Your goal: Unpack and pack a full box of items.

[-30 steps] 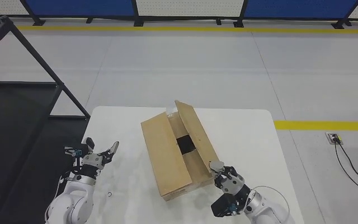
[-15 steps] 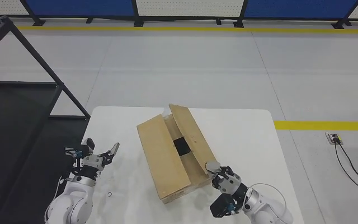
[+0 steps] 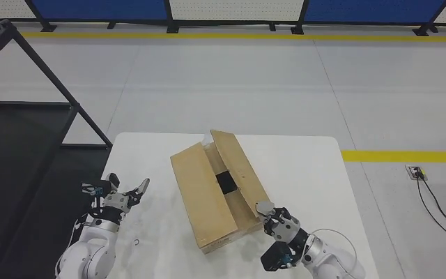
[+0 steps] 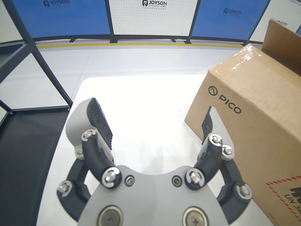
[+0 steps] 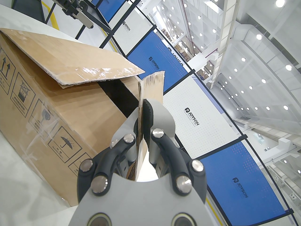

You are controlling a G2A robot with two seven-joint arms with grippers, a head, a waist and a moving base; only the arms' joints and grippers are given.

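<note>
A brown cardboard box (image 3: 209, 195) lies at an angle in the middle of the white table (image 3: 306, 167). One top flap (image 3: 240, 171) is raised, and a dark gap (image 3: 224, 183) shows between the flaps. My right gripper (image 3: 272, 217) sits at the box's near right corner, shut on the edge of that raised flap (image 5: 150, 88). The box's printed side (image 5: 47, 109) fills much of the right wrist view. My left gripper (image 3: 125, 192) hovers open near the table's left edge, a short way from the box (image 4: 254, 118), with nothing between its fingers (image 4: 98, 121).
A black metal frame (image 3: 49, 91) and a dark shelf surface (image 3: 28, 160) stand beside the table's left edge. Blue and white panel fencing (image 3: 237, 8) runs along the back. Bare tabletop lies to the right of the box and between the box and the left gripper.
The right gripper has pulled the flap slightly toward the near side, and the box has rotated and shifted a little to the left. The left arm has stayed in place.
</note>
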